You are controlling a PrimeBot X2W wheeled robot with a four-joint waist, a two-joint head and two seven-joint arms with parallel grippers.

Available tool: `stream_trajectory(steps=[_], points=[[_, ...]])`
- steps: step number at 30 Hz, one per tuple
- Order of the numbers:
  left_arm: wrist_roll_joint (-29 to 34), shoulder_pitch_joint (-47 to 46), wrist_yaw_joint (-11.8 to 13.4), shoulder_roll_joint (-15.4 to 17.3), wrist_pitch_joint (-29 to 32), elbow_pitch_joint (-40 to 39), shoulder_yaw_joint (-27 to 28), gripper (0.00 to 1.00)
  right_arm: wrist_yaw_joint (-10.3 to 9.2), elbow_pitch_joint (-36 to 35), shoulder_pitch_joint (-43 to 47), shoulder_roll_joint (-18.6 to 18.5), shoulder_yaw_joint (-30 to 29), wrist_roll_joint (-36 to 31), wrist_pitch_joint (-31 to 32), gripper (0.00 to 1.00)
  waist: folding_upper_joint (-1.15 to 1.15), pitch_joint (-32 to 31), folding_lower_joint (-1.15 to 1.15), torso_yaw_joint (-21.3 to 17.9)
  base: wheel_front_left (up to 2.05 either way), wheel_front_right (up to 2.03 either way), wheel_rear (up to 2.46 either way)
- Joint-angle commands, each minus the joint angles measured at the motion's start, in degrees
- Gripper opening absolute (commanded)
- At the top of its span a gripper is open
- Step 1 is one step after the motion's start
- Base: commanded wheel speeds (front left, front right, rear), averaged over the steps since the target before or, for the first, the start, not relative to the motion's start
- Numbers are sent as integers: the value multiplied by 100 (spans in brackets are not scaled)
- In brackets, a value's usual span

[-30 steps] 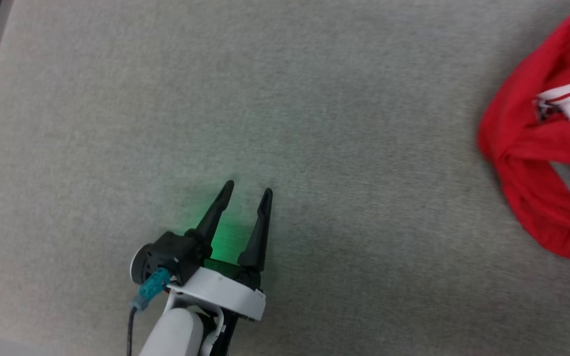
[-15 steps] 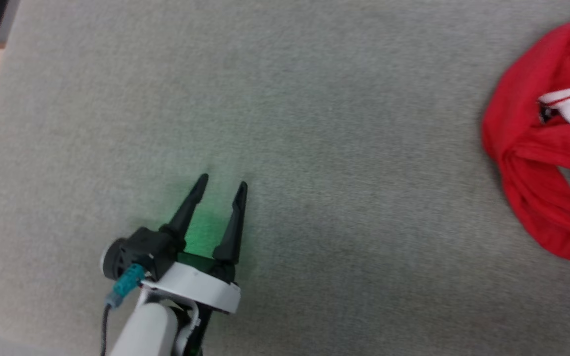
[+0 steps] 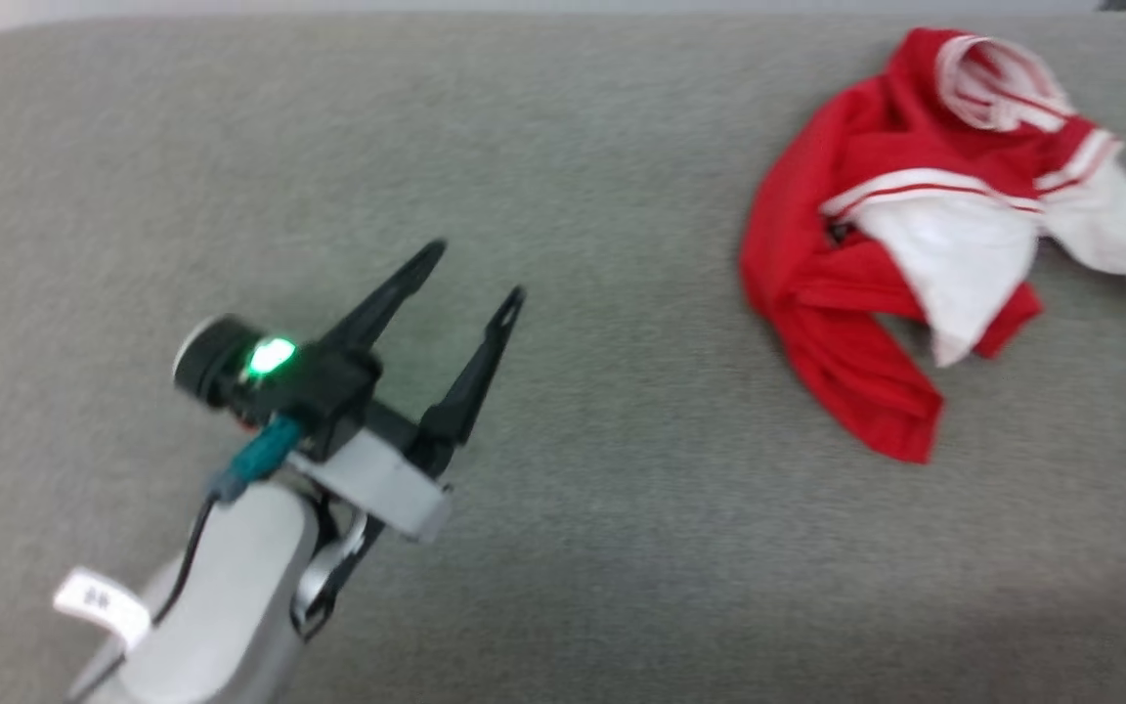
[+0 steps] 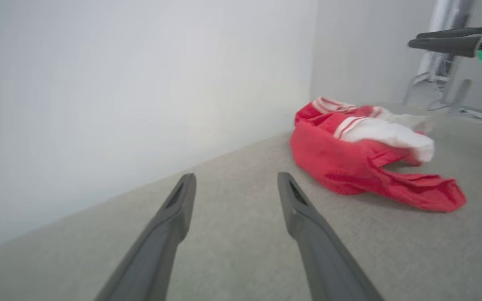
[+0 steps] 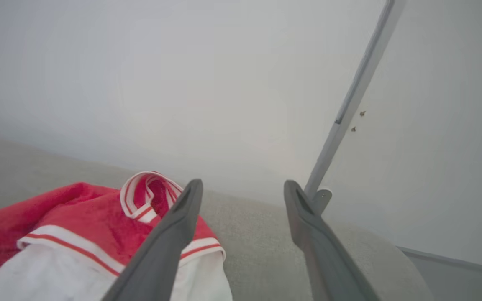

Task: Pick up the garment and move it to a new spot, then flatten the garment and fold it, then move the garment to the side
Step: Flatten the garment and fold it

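Hovering left hand (image 3: 477,268), fingers (image 3: 393,288) spread, tilted rightward | garment (image 3: 876,244) crumpled, well apart

The garment (image 3: 802,284) runs off the head view's right edge — the forearm label (image 3: 101,604) is blurred, unreadable.

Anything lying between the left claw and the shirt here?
No. In the head view the grey surface between the left claw and the shirt is bare; the left wrist view agrees.

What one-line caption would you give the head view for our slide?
Open left gripper hovers above a grey surface; the crumpled red-and-white garment lies apart to its right.
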Motion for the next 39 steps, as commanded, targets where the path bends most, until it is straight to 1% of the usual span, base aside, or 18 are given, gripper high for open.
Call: stream_trajectory(steps=[1,3,5,7,9,11,13,16,19,21,23,25,28,30,32,35,36,39], points=[[-126,-219,-13,68,66,-19,-153,100,-8,-257,337,105,-312,-42,-2,100,0,-428,0,-557,0,0,0],[-363,-588,-13,167,313,5,-528,100,-8,-767,1042,317,-984,-78,-3,100,0,-487,0,-702,0,0,0],[-677,-997,-13,231,724,84,-965,100,-8,-1316,1727,644,-1591,-154,-2,100,0,-525,0,-854,0,0,0],[-1010,-1443,-12,242,1137,146,-1385,100,-8,-1813,2301,988,-2016,-232,-3,100,0,-526,0,-1021,0,0,0],[-1419,-1798,-13,183,1598,247,-1821,100,-8,-2238,2776,1273,-2216,-325,-3,100,0,-525,0,-1202,0,0,0],[-1739,-2184,-11,160,2042,410,-2206,100,-8,-2557,3106,1530,-2343,-400,-4,100,0,-515,0,-1400,0,0,0],[-2139,-2448,-11,85,2495,633,-2571,100,-8,-2727,3318,1754,-2322,-473,-4,100,0,-530,0,-1638,0,0,0],[-2726,-2848,-11,-93,3290,980,-3083,100,-8,-2809,3473,1893,-2350,-586,-4,100,0,-479,0,-1904,0,0,0],[-3153,-3166,-11,-237,3893,1455,-3382,100,-8,-2861,3523,2021,-2337,-633,-3,100,0,-427,0,-2132,0,0,0],[-3315,-3346,-10,-367,4150,1857,-3423,100,-8,-2858,3554,2072,-2331,-668,-3,100,0,-395,0,-2257,0,0,0],[-3445,-3430,101,-561,4372,2290,-3390,100,-8,-2804,3559,2111,-2301,-713,-3,100,0,-385,0,-2369,0,0,0],[-3503,-3560,110,-760,4548,2592,-3427,100,-8,-2782,3551,2117,-2287,-729,-4,100,0,-370,0,-2434,0,0,0],[-3489,-3677,116,-891,4687,2984,-3483,100,-8,-2773,3540,2113,-2258,-763,-4,100,0,-362,0,-2510,0,0,0],[-3451,-3724,132,-924,4641,3086,-3482,100,-8,-2775,3531,2116,-2245,-766,-4,100,0,-361,0,-2534,0,0,0],[-3372,-3792,197,-1067,4495,3386,-3507,100,-8,-2777,3504,2127,-2220,-780,-4,100,0,-358,0,-2578,0,0,0],[-3240,-3850,247,-1119,4365,3593,-3560,100,-8,-2759,3489,2132,-2203,-788,-4,100,0,-351,0,-2601,0,0,0],[-3150,-3872,253,-1139,4240,3781,-3624,100,-8,-2744,3462,2147,-2181,-806,-4,100,0,-338,0,-2621,0,0,0],[-3193,-3831,228,-1250,4146,4044,-3611,100,-8,-2720,3400,2150,-2138,-828,-5,100,0,-310,0,-2641,0,0,0]])
